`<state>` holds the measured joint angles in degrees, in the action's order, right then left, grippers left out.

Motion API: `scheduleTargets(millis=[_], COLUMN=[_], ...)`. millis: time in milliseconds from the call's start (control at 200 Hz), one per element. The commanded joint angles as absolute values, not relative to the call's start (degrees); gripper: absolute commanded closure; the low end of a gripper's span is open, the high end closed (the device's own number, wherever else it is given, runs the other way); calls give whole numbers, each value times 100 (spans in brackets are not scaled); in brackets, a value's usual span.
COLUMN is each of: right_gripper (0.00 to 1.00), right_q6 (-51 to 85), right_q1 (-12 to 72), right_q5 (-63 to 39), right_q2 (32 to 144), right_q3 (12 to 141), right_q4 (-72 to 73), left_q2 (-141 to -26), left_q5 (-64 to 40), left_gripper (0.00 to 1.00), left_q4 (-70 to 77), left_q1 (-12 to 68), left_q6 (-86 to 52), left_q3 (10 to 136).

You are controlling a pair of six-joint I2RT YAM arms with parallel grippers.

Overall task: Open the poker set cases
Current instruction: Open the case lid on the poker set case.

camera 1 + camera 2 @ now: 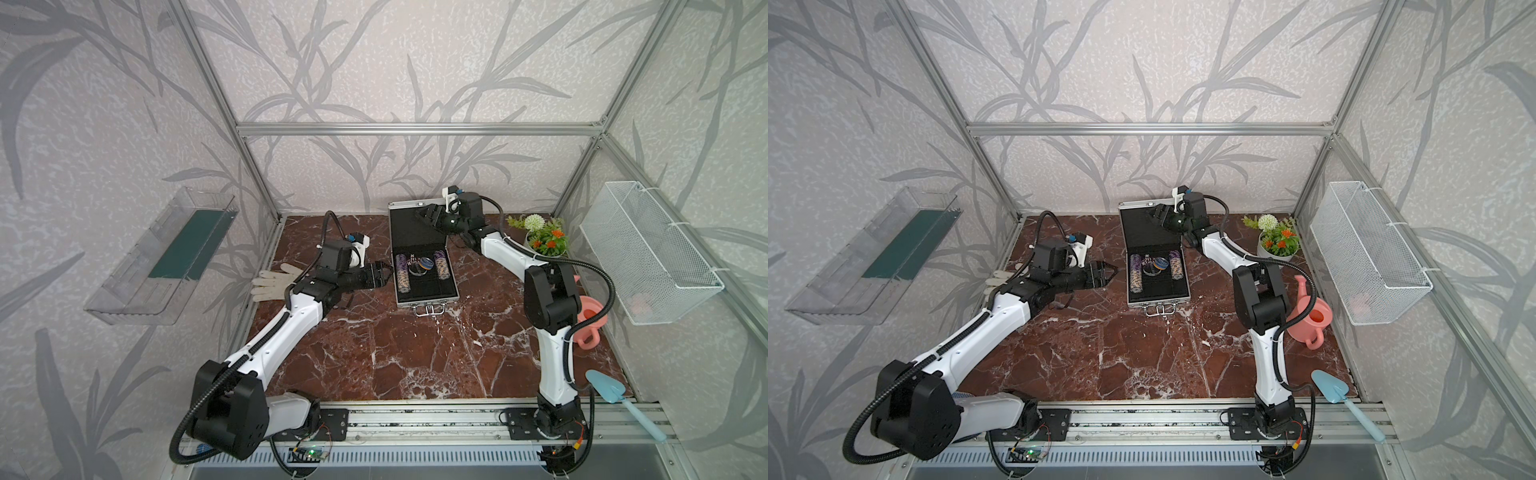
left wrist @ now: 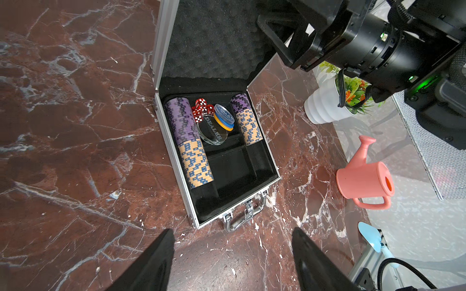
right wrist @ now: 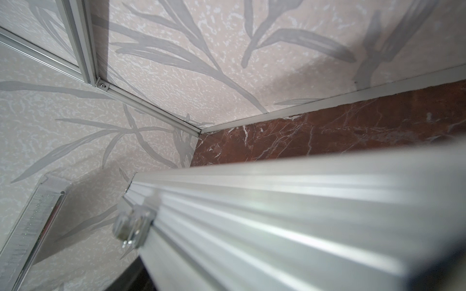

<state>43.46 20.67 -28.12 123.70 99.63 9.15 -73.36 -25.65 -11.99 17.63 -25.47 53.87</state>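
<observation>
The poker set case [image 1: 428,300] [image 1: 1158,300] lies open at the back middle of the marble table. Its black foam lid [image 1: 409,228] stands upright and its chrome handle [image 1: 430,311] faces the front. Two rolls of purple and tan chips [image 2: 189,141] [image 2: 247,121], red dice [image 2: 200,109] and a clear dealer button [image 2: 213,131] sit in the base. My left gripper [image 1: 384,277] [image 1: 1108,275] [image 2: 233,230] hovers open and empty just left of the base. My right gripper [image 1: 428,214] [image 1: 1158,214] is open at the lid's upper right. The lid's ribbed rim [image 3: 277,214] fills the right wrist view.
A white glove [image 1: 276,280] lies behind my left arm. A white flower pot [image 1: 544,239], a pink watering can [image 1: 590,320] and a blue trowel [image 1: 606,388] line the right side. A wire basket [image 1: 648,257] and a clear shelf [image 1: 166,253] hang on the side walls.
</observation>
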Motion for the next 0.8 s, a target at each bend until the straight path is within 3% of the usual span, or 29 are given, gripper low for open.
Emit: scheduleTargets(millis=[0,795], right_gripper=[25,26], right_q6=[4147,3714], right_q1=[2017,1728], right_q5=[-2780,-3023], right_q2=[11846,10595], right_q3=[9861,9114], right_q4=[663,119], left_q2=[-7211,-7340], left_q5=[-2628,-2327], left_gripper=[26,26], left_q4=[-1136,-609], left_q1=[1714,1419], left_q6=[-2469,-2634], left_q3=[5309,5193])
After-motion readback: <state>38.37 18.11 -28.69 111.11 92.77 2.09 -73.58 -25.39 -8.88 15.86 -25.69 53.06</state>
